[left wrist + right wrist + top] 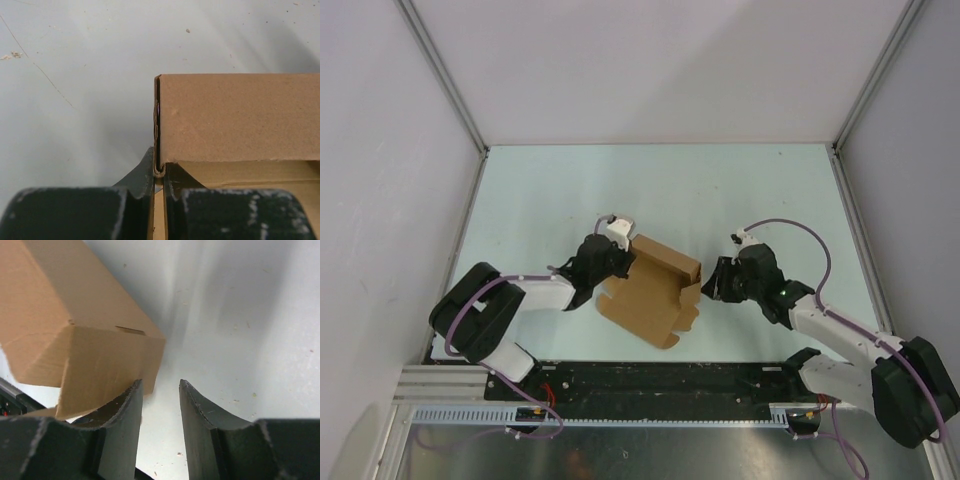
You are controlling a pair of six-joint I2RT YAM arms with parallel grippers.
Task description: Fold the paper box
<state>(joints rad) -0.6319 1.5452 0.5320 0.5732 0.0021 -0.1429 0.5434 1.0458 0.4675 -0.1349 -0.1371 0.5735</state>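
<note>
The paper box [650, 290] is a brown cardboard mailer, partly folded, lying mid-table between the two arms. My left gripper [617, 262] is at its left end, shut on the folded side wall. In the left wrist view that gripper [159, 167] pinches the doubled cardboard edge of the box [235, 117], whose raised wall stands beyond. My right gripper [712, 283] sits at the box's right end. In the right wrist view this gripper [160, 385] is open with nothing between its fingers, and the box [75, 330] lies just left of the left fingertip [131, 397].
White enclosure walls with aluminium posts [445, 75] surround the pale table [720, 190]. A black rail [660, 380] runs along the near edge by the arm bases.
</note>
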